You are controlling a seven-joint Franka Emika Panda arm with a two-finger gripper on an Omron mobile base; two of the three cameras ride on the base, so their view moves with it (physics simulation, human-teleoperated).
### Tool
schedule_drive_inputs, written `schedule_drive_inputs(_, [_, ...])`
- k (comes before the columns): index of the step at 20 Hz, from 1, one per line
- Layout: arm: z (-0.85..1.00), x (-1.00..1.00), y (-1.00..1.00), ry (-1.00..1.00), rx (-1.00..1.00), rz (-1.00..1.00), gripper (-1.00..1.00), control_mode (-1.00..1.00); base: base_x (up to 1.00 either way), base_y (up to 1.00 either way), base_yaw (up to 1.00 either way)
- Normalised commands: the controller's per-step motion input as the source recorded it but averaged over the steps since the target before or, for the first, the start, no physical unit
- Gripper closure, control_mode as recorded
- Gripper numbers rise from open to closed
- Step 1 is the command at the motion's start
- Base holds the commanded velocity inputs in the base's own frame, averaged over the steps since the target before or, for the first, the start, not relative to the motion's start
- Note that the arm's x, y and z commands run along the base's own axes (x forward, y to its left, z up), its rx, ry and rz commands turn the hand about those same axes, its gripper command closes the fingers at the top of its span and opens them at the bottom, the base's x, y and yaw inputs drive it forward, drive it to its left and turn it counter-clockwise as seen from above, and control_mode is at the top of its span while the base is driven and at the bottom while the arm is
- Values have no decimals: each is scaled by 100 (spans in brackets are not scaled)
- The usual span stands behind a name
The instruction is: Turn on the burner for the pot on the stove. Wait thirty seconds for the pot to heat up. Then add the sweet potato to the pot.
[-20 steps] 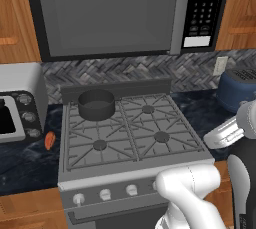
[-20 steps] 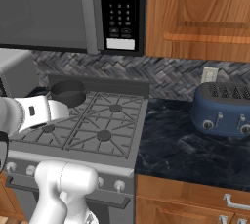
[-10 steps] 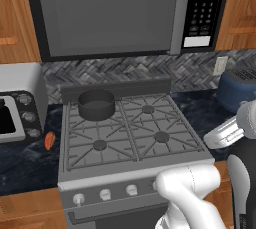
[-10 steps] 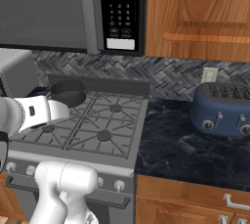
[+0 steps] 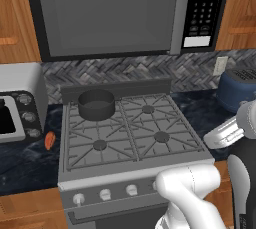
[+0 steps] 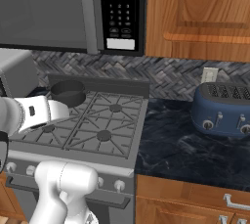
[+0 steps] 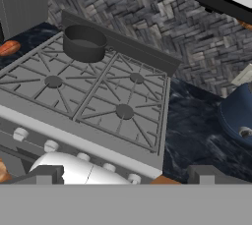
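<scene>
Dark marbled counter (image 6: pixel 190 145) ran either side of the stove (image 5: pixel 127 165), under a grey herringbone backsplash (image 6: pixel 166 78) and wood-grain cabinets (image 6: pixel 205 15). Nothing had shifted from the pictures half a second and a second before: the arm kept its pose, and the pot and sweet potato lay where they had lain.

No brand or label could be read. The microwave (image 5: pixel 107 13) above the stove carried a keypad (image 6: pixel 119 3) of small pale marks too fine to make out, with a blank white strip beneath.

The stove was matte grey metal with cast grates in straight radiating arms, four round burner caps, and a row of small white round knobs (image 5: pixel 105 194) along its front edge. The pot (image 5: pixel 96 104), dark grey, round and straight-sided with a dark interior, stood on the back-left burner (image 7: pixel 84 52), near the stove's rear edge. The sweet potato (image 5: pixel 49 140), a small orange-red oblong, lay on the counter just beside the stove's left edge, in front of a boxy silver toaster oven (image 5: pixel 17 103). A rounded blue toaster (image 6: pixel 224 108) sat on the counter well to the right.

The gripper (image 7: pixel 125 176) hovered in front of and above the stove's front edge, its two dark fingertips (image 7: pixel 42 175) set wide apart with nothing between them.
</scene>
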Motion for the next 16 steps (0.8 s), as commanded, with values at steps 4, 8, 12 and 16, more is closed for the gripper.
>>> schedule_drive_inputs(4, [0,0,0,0,0,0,-100,-100,0,0,0])
schedule_drive_inputs(8, [0,0,0,0,0,0,-100,-100,0,0,0])
schedule_drive_inputs(12, [0,0,0,0,0,0,-100,-100,0,0,0])
schedule_drive_inputs(16, [0,0,0,0,0,0,-100,-100,0,0,0])
